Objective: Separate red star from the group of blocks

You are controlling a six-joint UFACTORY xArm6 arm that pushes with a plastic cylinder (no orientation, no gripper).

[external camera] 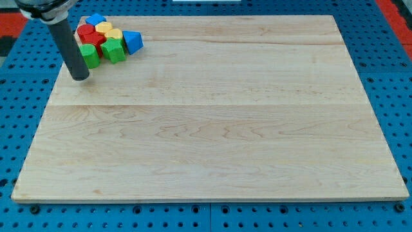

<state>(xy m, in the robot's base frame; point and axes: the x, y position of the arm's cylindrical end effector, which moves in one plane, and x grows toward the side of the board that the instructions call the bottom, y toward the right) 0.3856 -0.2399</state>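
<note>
Arm pose: the straight dark rod comes down from the view's top left corner, leaning slightly so its lower end sits further to the view's right than its upper part.
My tip (80,77): rests on the pale wooden board (212,135) at the view's lower left of the block cluster, just beside the green block on the left (91,55); whether they touch cannot be told.
Hand state: the arm carries only the rod, which has nothing to spread, press together or pinch.
Red star block (92,35): sits inside the cluster near the board's top left corner, hemmed in by neighbours; its star outline is only partly readable.
Cluster: a blue block at the top (96,19), yellow blocks (107,29) beside the red one, a second green block (114,49) toward the view's bottom, and a blue angular block (133,41) at the view's right edge of the group, all packed close together.
Containers: the board holds every block in that one corner.
Materials: the board is light planked wood with visible grain; it lies on a blue perforated surface (399,103); the blocks look smooth and solid-coloured.
</note>
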